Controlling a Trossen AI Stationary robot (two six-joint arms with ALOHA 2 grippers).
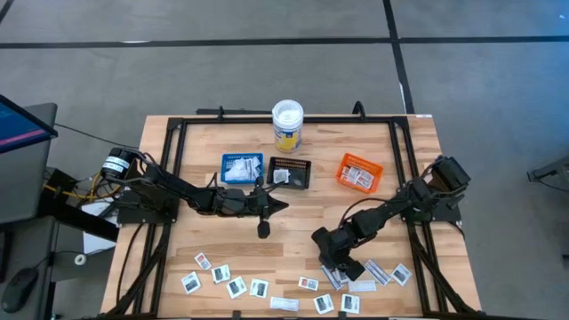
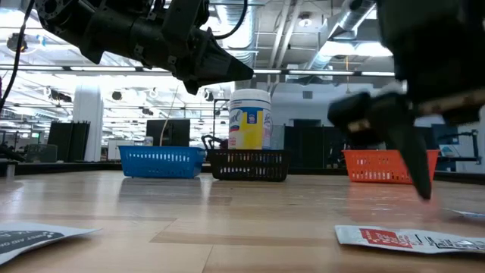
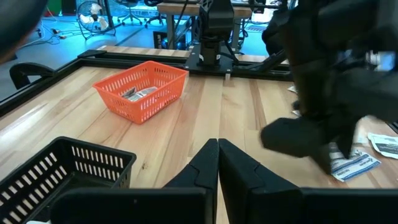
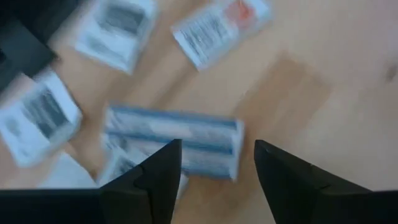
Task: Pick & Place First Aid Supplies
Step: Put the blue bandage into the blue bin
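From above, the first aid supplies [image 1: 258,287] lie scattered along the worktop's [image 1: 293,222] front edge, and the right end effector [image 1: 331,260] hangs over those nearest the front right corner. The left end effector [image 1: 264,228] waits mid-worktop, before the black tray [image 1: 291,172]. The left wrist view shows its fingers [image 3: 205,165] pressed together, empty. In the right wrist view, spread fingers [image 4: 163,163] straddle a white-and-blue strip packet [image 4: 174,142], gripping nothing.

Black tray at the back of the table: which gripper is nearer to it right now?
Left. The left gripper, shut, hovers just in front of the black tray. The right gripper, open, is lower down over the packets near the front edge, well away from it.
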